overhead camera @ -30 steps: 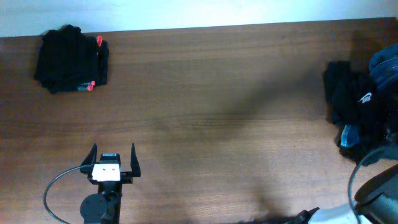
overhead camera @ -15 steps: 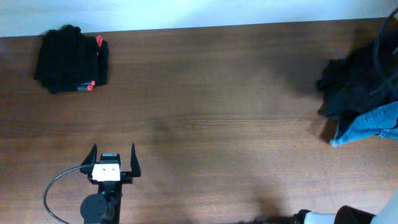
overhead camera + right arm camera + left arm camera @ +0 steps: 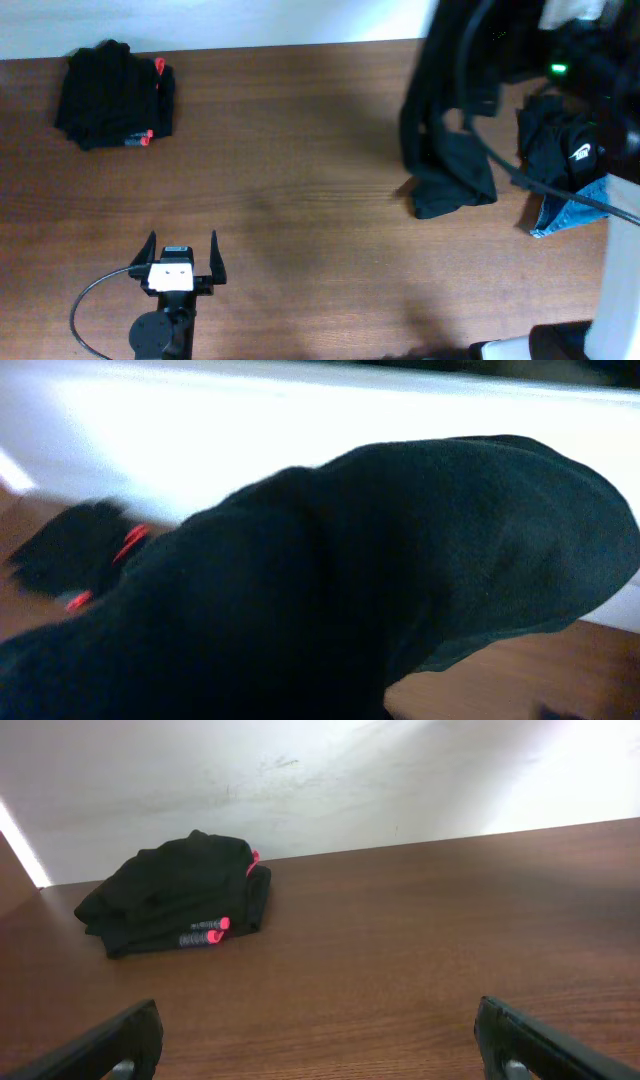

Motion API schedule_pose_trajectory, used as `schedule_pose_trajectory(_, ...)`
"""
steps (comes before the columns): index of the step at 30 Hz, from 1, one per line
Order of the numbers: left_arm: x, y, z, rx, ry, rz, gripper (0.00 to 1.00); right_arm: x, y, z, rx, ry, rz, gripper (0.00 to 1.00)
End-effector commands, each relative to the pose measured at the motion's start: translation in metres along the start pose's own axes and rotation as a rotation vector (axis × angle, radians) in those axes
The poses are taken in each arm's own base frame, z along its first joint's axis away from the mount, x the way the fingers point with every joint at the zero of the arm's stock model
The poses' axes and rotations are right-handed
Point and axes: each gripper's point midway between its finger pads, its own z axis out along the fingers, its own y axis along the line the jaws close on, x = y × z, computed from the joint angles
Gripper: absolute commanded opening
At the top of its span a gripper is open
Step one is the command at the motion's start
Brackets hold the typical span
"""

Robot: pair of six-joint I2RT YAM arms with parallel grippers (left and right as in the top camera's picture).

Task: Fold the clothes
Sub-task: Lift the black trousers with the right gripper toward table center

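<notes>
A black garment (image 3: 447,150) hangs from my raised right arm (image 3: 575,50) just right of the table's middle, and its lower end touches the wood. It fills the right wrist view (image 3: 350,580) and hides the fingers there. A pile of clothes lies at the right edge: a black piece with a white logo (image 3: 572,150) and blue denim (image 3: 572,210). A folded black garment with red tabs (image 3: 115,95) lies at the far left, also in the left wrist view (image 3: 175,895). My left gripper (image 3: 180,262) is open and empty near the front edge; its fingers show in the left wrist view (image 3: 320,1045).
The brown wooden table (image 3: 300,170) ends at a white wall (image 3: 250,20) along the back. Black cables (image 3: 540,185) from the right arm hang over the pile. The folded garment shows blurred in the right wrist view (image 3: 75,550).
My right arm has swung up from the lower right, pulled a black garment out of the pile and carried it up and left. The blue denim has shifted. The left arm has not moved.
</notes>
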Motion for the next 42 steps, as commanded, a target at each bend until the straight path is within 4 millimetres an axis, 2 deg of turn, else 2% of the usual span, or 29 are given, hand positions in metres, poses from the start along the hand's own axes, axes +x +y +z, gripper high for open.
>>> schedule_pose_trajectory(1,0.0,0.0,0.0,-0.003,-0.006,-0.005,1.0,-0.008,0.046,0.008,-0.139,-0.026,-0.129,0.04)
schedule_pose_trajectory(4,0.0,0.0,0.0,-0.003,-0.006,-0.005,0.99,-0.005,0.072,0.024,-0.151,-0.006,-0.187,0.04)
schedule_pose_trajectory(9,0.0,0.0,0.0,-0.003,-0.006,-0.005,0.99,-0.013,0.085,0.032,-0.056,-0.028,-0.235,0.04)
schedule_pose_trajectory(13,0.0,0.0,0.0,-0.003,-0.006,-0.005,0.99,-0.021,0.097,0.031,-0.059,-0.062,-0.25,0.04)
schedule_pose_trajectory(26,0.0,-0.001,0.0,0.004,-0.009,0.013,0.99,-0.025,0.101,0.026,-0.07,-0.084,-0.247,0.04)
schedule_pose_trajectory(29,-0.011,-0.015,-0.001,0.087,-0.055,0.015,0.99,-0.028,0.1,0.022,-0.069,-0.096,-0.247,0.04)
schedule_pose_trajectory(34,-0.057,-0.057,-0.018,0.343,-0.247,0.041,1.0,-0.041,0.101,0.017,-0.065,-0.148,-0.245,0.04)
schedule_pose_trajectory(38,-0.079,-0.062,-0.03,0.394,-0.248,-0.003,0.99,-0.054,0.108,0.014,-0.082,-0.206,-0.203,0.04)
schedule_pose_trajectory(42,-0.109,-0.058,-0.043,0.389,-0.217,0.035,0.99,-0.066,0.128,0.009,-0.123,-0.262,-0.212,0.04)
